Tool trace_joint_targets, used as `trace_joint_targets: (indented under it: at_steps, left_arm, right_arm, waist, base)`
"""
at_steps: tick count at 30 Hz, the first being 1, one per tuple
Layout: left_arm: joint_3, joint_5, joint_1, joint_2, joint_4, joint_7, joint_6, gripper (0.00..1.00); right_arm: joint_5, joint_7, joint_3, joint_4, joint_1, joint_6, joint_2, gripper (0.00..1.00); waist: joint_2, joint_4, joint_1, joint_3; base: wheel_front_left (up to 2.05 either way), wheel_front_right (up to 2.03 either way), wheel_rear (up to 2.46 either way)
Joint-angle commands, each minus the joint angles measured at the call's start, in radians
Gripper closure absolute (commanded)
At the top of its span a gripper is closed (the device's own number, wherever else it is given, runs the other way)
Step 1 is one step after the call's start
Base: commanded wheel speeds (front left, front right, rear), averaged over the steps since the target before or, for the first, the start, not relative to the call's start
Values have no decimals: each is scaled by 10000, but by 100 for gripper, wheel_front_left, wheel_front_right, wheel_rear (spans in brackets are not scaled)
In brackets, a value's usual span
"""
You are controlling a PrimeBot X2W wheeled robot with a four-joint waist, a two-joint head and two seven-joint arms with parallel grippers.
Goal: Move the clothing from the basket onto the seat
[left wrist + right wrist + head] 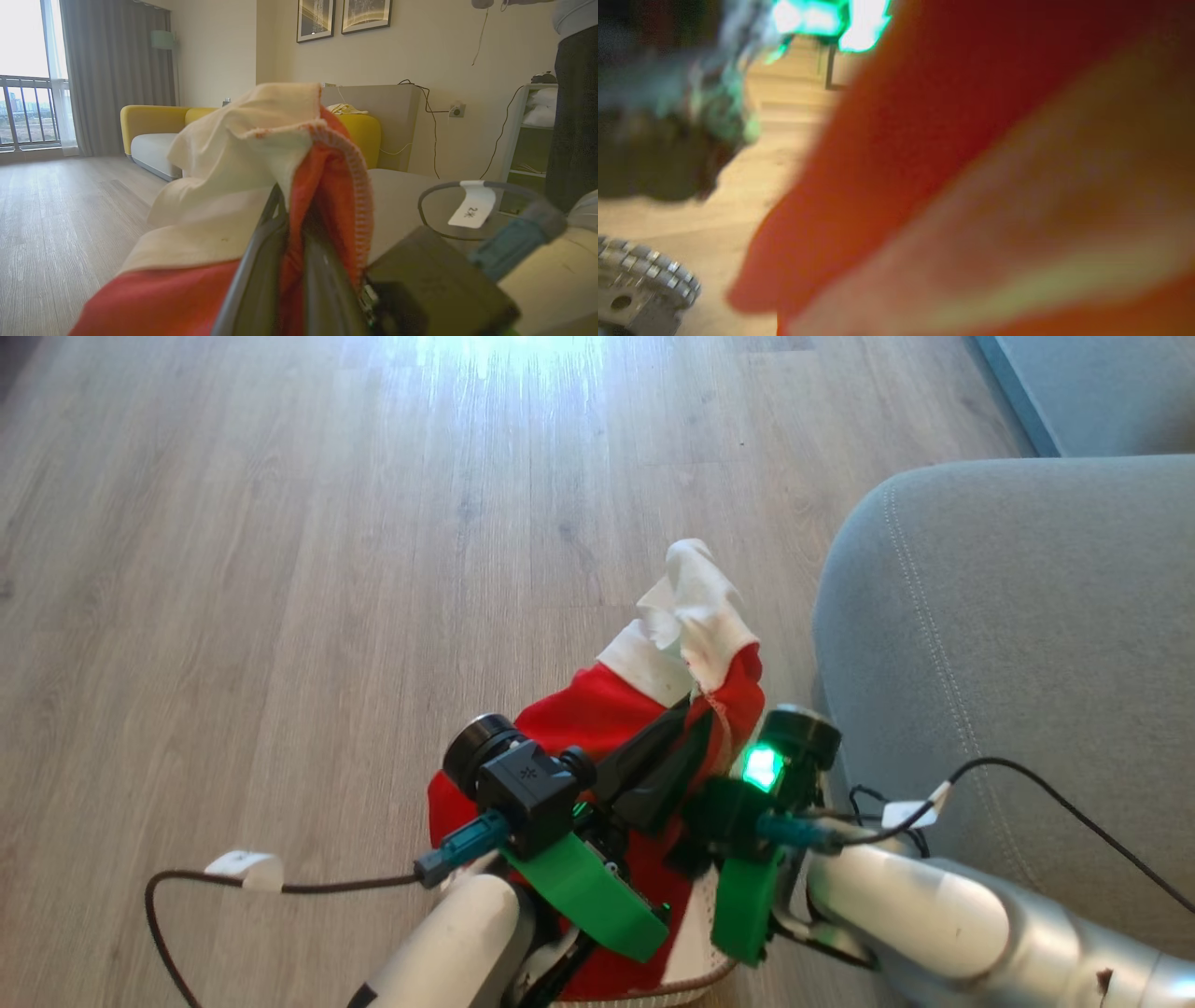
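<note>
The red clothing (597, 709) with a white panel (695, 607) is lifted in a bunch beside the grey seat (1008, 644). My left gripper (695, 709) is shut on its hem, and in the left wrist view the dark fingers (261, 261) pinch the red and white fabric (233, 154). My right gripper (724, 812) sits close against the cloth from the right, with its fingers hidden. Blurred red fabric (948, 116) lies right before the right wrist camera. A bit of the basket rim (695, 985) shows under the cloth at the bottom edge.
Wooden floor (327, 569) stretches to the left and ahead. Cables (187, 887) trail from both wrists. A yellow sofa (149, 126), a shelf (532, 140) and a person's dark clothes (574, 116) show beyond. A robot wheel (644, 289) is on the floor.
</note>
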Motion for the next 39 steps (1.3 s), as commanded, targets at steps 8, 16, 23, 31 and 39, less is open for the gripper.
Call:
trace_joint_targets:
  at_steps: [8,16,23,31,39]
  left_arm:
    - [586,10,-478,10,-326,-51,107,100]
    - [950,138,-254,10,-233,-51,76,100]
    - [881,344,-78,10,-1,-51,-14,100]
    - [711,338,-17,10,196,-51,-103,100]
    - [649,414,37,10,510,-51,-156,63]
  right_arm:
    - [-349,-94,-2016,-526,927,-2,253,100]
    - [-521,-94,-4087,-690,1791,-2,361,100]
    - [-1405,-94,-6810,-1374,2625,-2,1080,100]
    - [-1868,-94,-8384,-1765,3325,-2,1832,100]
    - [-1752,-94,-9299,-1960,3772,-2,2348,100]
  waist:
    - [0,184,0,-3]
    - [0,120,0,-30]
    - [0,34,0,31]
    - [0,-4,0,51]
    - [0,-8,0,108]
  base:
    - [0,0,0]
    - [0,0,0]
    - [0,0,0]
    - [0,0,0]
    - [0,0,0]
